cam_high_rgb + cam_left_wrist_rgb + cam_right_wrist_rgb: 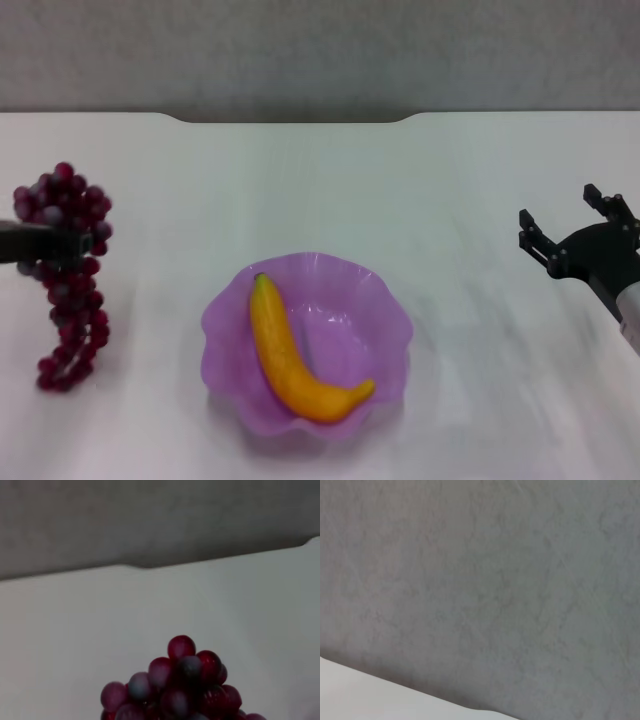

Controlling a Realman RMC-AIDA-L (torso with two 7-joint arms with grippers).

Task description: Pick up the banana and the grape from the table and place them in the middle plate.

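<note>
The banana lies inside the purple scalloped middle plate at the front centre of the white table. The grape, a long dark red bunch, hangs at the far left, well to the left of the plate. My left gripper reaches in from the left edge and is shut on the upper part of the bunch; the rest dangles below it. The top of the bunch also shows in the left wrist view. My right gripper is open and empty at the far right, apart from the plate.
The table's dark notched far edge runs along the back, with a grey wall behind it. Bare tabletop lies between the grape and the plate and between the plate and the right gripper.
</note>
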